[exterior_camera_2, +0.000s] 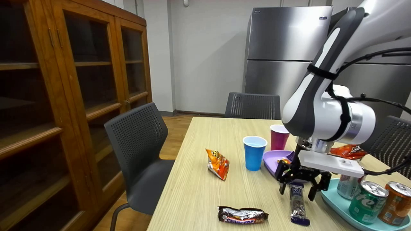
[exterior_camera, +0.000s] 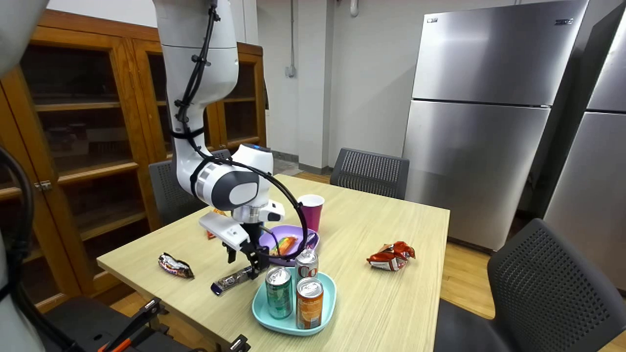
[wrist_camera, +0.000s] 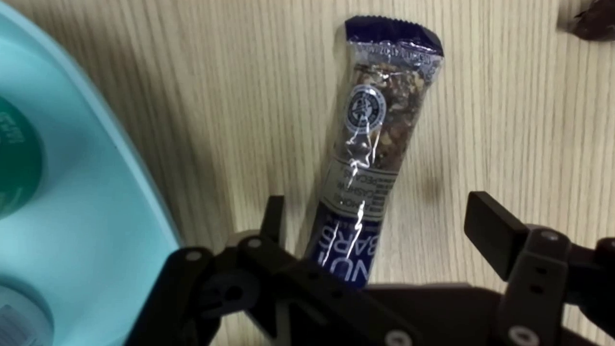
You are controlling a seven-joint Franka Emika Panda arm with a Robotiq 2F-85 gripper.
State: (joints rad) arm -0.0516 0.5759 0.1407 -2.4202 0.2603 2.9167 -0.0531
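1. Nut bar [wrist_camera: 372, 139]: flat on the table [exterior_camera: 381, 313], slanting from upper centre to lower centre of the wrist view. Lower end is hidden by my pincer [wrist_camera: 382, 225]; can't tell if it touches the purple plate [exterior_camera: 288, 230].
2. State: I'm spread wide, one finger each side of the bar, gaps showing on both sides. Pinching nothing.
3. Done, my call: I'm lined up over the bar, fingers straddling its lettered end.
4. Left, my call: grip not made, bar not raised off the table. Early stage.
5. Turquoise tray [wrist_camera: 101, 192], left edge of the wrist view: already loaded with green can [exterior_camera: 279, 296], orange can [exterior_camera: 309, 305] and silver can [exterior_camera: 307, 269], all upright, lower centre of an exterior view.
6. Purple plate, mid-frame in an exterior view, near me: already holds a rainbow-coloured packet [exterior_camera: 285, 246].
7. Loose on the table, none touched by me: Snickers bar [exterior_camera_2: 243, 215], lower centre of an exterior view; orange snack bag [exterior_camera_2: 218, 164], about mid-frame; red packet [exterior_camera: 391, 255], right of centre in an exterior view.
8. Blue cup [exterior_camera_2: 254, 155], magenta cup [exterior_camera_2: 278, 139]: upright near the plate, right of centre in an exterior view.
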